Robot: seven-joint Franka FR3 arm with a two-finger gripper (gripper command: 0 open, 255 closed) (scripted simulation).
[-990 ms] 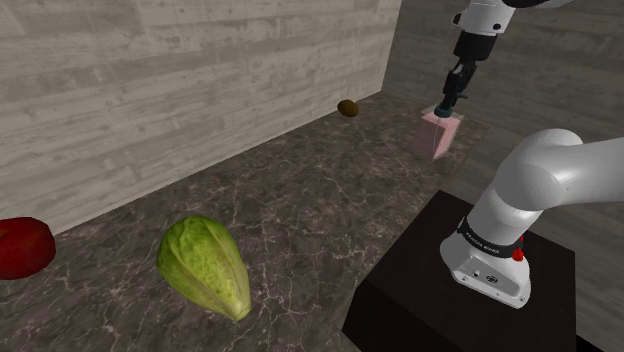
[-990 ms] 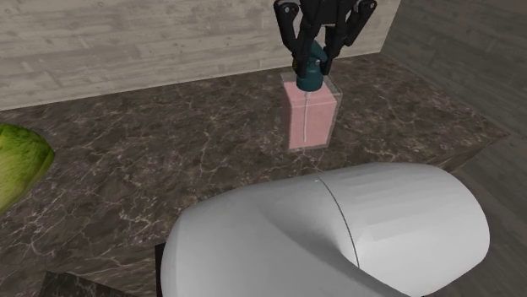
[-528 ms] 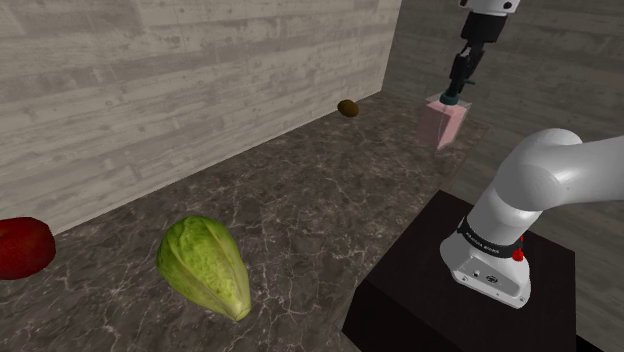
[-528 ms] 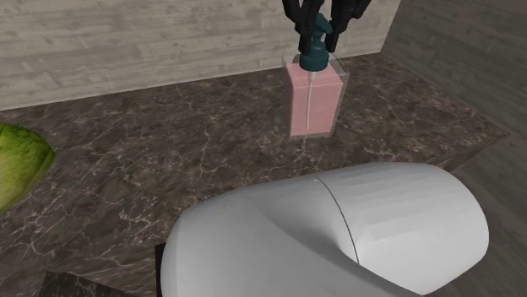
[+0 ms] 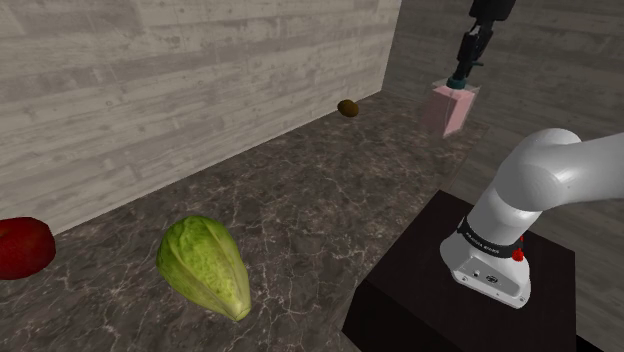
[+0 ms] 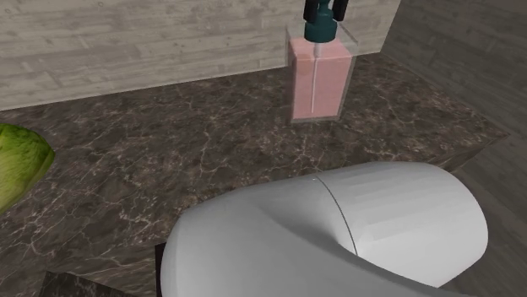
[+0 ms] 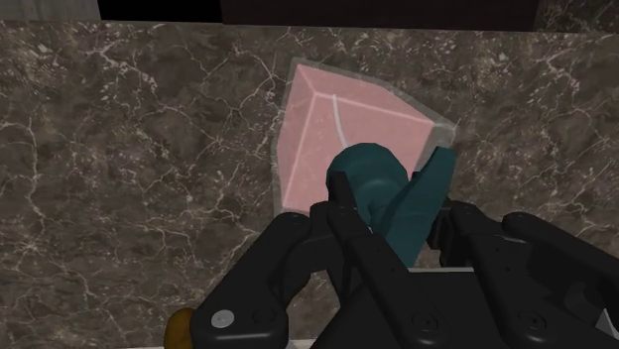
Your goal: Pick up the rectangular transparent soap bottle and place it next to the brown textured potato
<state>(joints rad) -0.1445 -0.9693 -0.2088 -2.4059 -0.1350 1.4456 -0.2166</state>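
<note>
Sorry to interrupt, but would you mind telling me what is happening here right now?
The gripper is shut on the teal pump of the clear bottle, which holds pink liquid and hangs above the dark counter. The potato lies by the wall, off to the shoulder view's left of the bottle and well apart from it, so the bottle is not yet placed beside it.
</note>
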